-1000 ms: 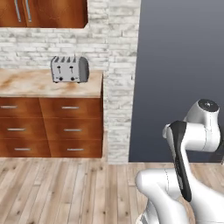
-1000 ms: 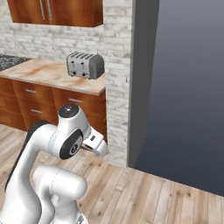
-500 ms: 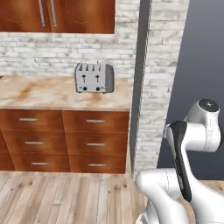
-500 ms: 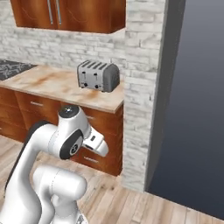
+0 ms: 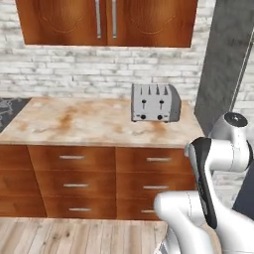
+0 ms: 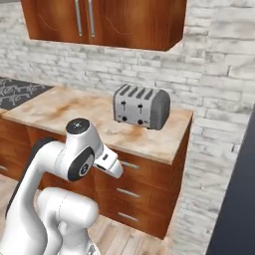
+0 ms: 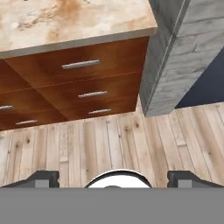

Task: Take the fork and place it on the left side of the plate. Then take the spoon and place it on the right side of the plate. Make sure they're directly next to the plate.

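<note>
Hand view: claw (image 7: 113,178) hanging above wooden floor, fingers apart, gripping nothing. Marbled beige surface (image 5: 89,124) carrying silver four-slot toaster (image 5: 155,102); base should be searching out the fork first.

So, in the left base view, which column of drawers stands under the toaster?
The right column of drawers: its handles lie below the toaster, at the counter's end by the brick pillar. The left column sits toward the stovetop.

light: bright, even | shadows: faint | focus: soft, low-resolution render
</note>
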